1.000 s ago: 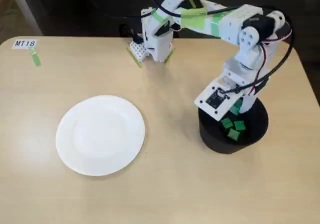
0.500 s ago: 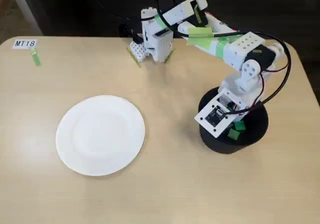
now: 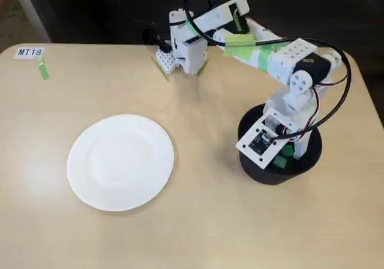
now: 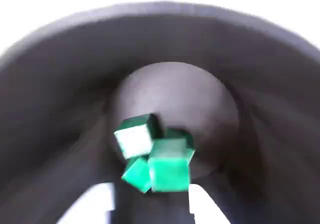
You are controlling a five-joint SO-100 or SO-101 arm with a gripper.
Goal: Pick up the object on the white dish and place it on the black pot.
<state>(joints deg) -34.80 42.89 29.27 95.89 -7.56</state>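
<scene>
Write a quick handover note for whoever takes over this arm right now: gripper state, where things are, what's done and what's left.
Gripper: lowered into the matte black round pot; only two pale fingertips show at the bottom edge of the wrist view, spread apart, with nothing seen between them.
Small bright green cubes: several lie clustered on the pot floor.
Round white paper plate: empty, to the left of the pot in the fixed view.
Done: no cube remains on the plate.
Left: probably just lift the arm clear of the pot.
</scene>
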